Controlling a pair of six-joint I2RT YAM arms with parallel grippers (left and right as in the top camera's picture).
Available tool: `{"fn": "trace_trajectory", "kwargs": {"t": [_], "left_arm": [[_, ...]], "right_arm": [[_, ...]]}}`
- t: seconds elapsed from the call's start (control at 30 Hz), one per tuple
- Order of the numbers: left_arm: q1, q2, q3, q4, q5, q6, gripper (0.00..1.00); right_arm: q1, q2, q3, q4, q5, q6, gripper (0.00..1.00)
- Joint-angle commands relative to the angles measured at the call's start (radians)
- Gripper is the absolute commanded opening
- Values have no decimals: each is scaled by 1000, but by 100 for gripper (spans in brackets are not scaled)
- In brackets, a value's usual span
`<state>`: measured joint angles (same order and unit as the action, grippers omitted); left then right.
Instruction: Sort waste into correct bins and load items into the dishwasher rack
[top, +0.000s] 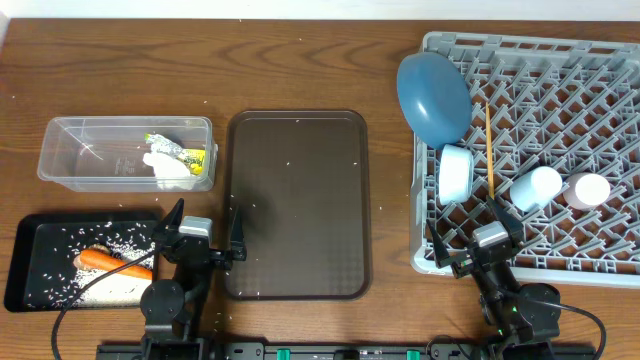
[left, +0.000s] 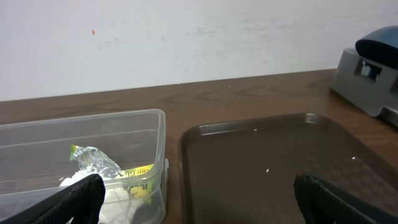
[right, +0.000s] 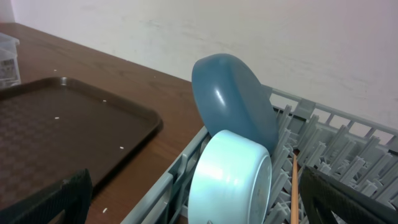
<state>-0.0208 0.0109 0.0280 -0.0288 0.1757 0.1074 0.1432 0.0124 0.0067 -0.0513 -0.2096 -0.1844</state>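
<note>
- Overhead: my left jaws and right jaws both stand wide and hold nothing, at the near edge of the counter (top: 300, 60).
- Only this view shows the black tray (top: 40, 235) with the carrot (top: 105, 262) and rice grains (top: 120, 243), just left of my left jaws.
- Only here do the light blue cup (top: 535, 187) and pink cup (top: 587, 190) show, in the dishwasher rack (top: 600, 90) beyond my right jaws.
- Left wrist: the clear tub (top: 70, 150) lies ahead on the left, holding the tissue (top: 165, 165) and wrapper (top: 185, 153).
- The wrapper's dark print is too blurred to read.
- The brown serving tray (top: 295, 200) lies ahead on the right, a few grains on it.
- Right wrist: the blue plate (top: 432, 97) and white bowl (top: 455, 173) stand on edge in the rack, straight ahead, the bowl nearer.
- The chopsticks (top: 490, 150) lie just right of the bowl.
</note>
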Motion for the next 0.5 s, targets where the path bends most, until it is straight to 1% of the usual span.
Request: {"fn": "trace_trajectory", "kwargs": {"t": [0.0,0.47], "left_arm": [[-3,-7,-24,-22,-9,-5,98],[-3,-7,-24,-22,-8,-5,98]], "right_arm": [[-13,-4,-1,-4,-8,15,99],[-13,-4,-1,-4,-8,15,99]]}}
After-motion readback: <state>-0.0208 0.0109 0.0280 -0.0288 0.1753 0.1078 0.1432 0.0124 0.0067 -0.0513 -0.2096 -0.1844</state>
